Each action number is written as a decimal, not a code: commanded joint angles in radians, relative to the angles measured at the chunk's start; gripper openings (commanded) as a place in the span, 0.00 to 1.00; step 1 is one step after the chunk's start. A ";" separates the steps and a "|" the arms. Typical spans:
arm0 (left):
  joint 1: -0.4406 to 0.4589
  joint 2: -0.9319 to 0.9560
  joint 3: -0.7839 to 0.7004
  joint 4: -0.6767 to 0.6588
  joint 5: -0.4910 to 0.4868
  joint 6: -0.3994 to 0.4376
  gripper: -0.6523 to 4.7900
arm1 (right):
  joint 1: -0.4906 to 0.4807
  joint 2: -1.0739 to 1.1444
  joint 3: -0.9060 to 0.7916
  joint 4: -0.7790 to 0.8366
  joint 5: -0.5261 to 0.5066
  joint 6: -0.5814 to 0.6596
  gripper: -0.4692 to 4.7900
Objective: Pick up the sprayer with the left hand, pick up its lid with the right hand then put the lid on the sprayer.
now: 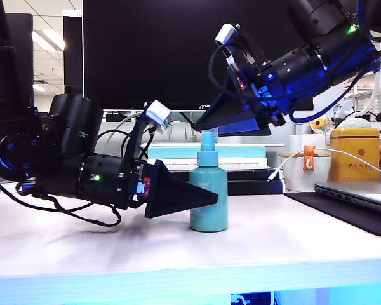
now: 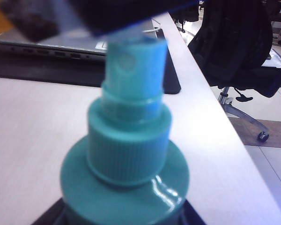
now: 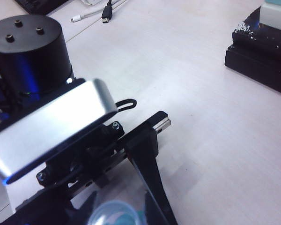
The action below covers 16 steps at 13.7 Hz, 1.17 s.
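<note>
where the pale table (image 1: 114, 241) stands, office monitor (image 1: 146, 51) looms behind.

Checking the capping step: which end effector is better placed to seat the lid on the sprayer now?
Right. Its end effector holds the lid just above the nozzle of the sprayer; the left end effector grips its body, steadying it.

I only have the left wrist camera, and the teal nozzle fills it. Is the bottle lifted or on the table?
Observer: On the table, it seems; the left gripper closes around the bottle at its middle.
Operator: What's the dark shape above the nozzle?
Observer: The right gripper, poised just over the nozzle.
Operator: Holding the lid?
Observer: Yes, the right wrist camera shows the clear lid between its fingers.
</note>
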 commanded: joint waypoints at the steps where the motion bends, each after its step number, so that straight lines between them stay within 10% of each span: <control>1: -0.002 -0.002 0.006 0.010 0.008 -0.005 0.63 | 0.002 0.004 0.003 -0.033 0.000 -0.011 0.31; 10: -0.001 -0.002 0.011 0.005 -0.015 -0.005 0.63 | 0.038 0.003 0.003 -0.095 0.021 -0.061 0.32; 12: -0.001 -0.002 0.011 -0.001 -0.015 -0.004 0.63 | 0.038 0.003 0.003 -0.093 0.053 -0.082 0.70; 16: -0.001 -0.002 0.011 -0.003 -0.016 -0.019 0.63 | 0.038 0.003 0.003 -0.054 0.081 -0.082 1.00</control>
